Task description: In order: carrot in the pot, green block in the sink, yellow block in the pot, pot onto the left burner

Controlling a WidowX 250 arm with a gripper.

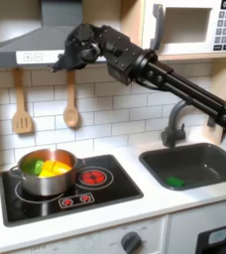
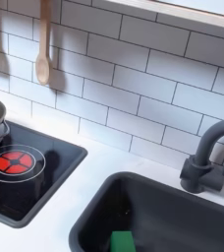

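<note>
I see the pot (image 1: 47, 172), shiny round steel, sitting on the left burner of the flat black stove (image 1: 105, 193) in the lower left of the first exterior view, with the yellow block (image 1: 56, 169) and orange carrot (image 1: 46, 174) inside. The green block (image 1: 174, 182), a small plain cube, lies in the dark grey sink (image 1: 199, 164) at lower right. My gripper (image 1: 57, 62) hangs high at upper left, holding nothing; I cannot tell whether it is spread.
</note>
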